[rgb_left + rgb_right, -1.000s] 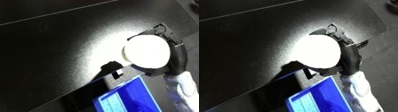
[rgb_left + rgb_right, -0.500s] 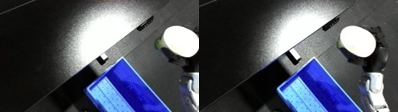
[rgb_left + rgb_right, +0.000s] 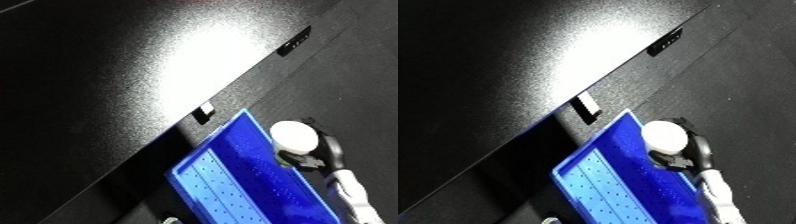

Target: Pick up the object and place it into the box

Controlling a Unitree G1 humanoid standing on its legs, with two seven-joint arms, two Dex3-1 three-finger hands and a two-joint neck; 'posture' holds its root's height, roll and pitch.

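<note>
A round white object [image 3: 294, 137] is held in my right hand [image 3: 313, 159], whose black fingers curl round its lower and right side. The hand and object hang over the right rim of the blue bin [image 3: 233, 172], near its far end. The white forearm [image 3: 355, 196] comes in from the lower right. The bin lies tilted in view, below the edge of the black table [image 3: 107, 75]. My left hand just shows at the bottom edge of both views.
The black table's edge [image 3: 253, 82] runs diagonally from upper right to lower left, with a small white-marked fitting [image 3: 205, 111] and a dark label [image 3: 294, 41] on it. Dark floor [image 3: 355, 90] lies to the right of the bin.
The camera has swung, shifting the whole picture. My right hand with the white object has come off the table and down over the blue bin's right rim.
</note>
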